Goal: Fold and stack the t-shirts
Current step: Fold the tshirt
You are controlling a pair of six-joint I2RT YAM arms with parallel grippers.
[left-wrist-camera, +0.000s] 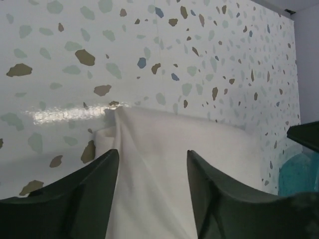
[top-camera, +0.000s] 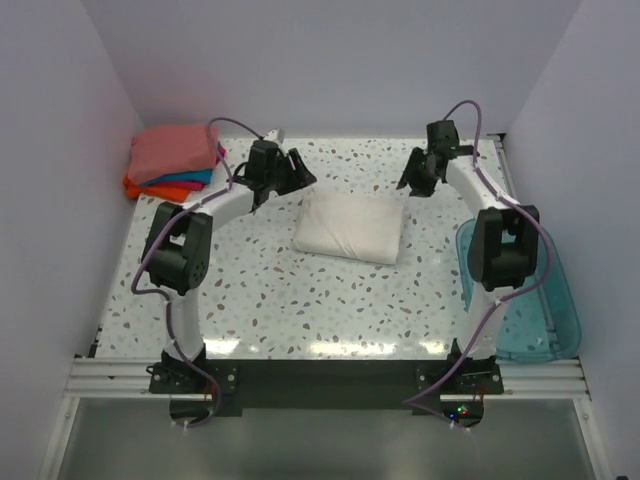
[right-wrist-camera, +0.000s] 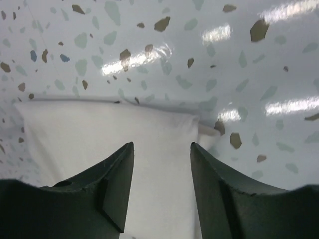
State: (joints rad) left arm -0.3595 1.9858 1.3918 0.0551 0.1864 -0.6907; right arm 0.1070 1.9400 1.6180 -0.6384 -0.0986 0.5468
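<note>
Both pairs of jaws hang spread near the folded white cloth t-shirt (top-camera: 349, 227) (holding nothing); a one-sided grab could unfold it.

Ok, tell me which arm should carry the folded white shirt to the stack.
Left, likely: left gripper hangs between white shirt and the far-left stack; right gripper is across the shirt.
</note>
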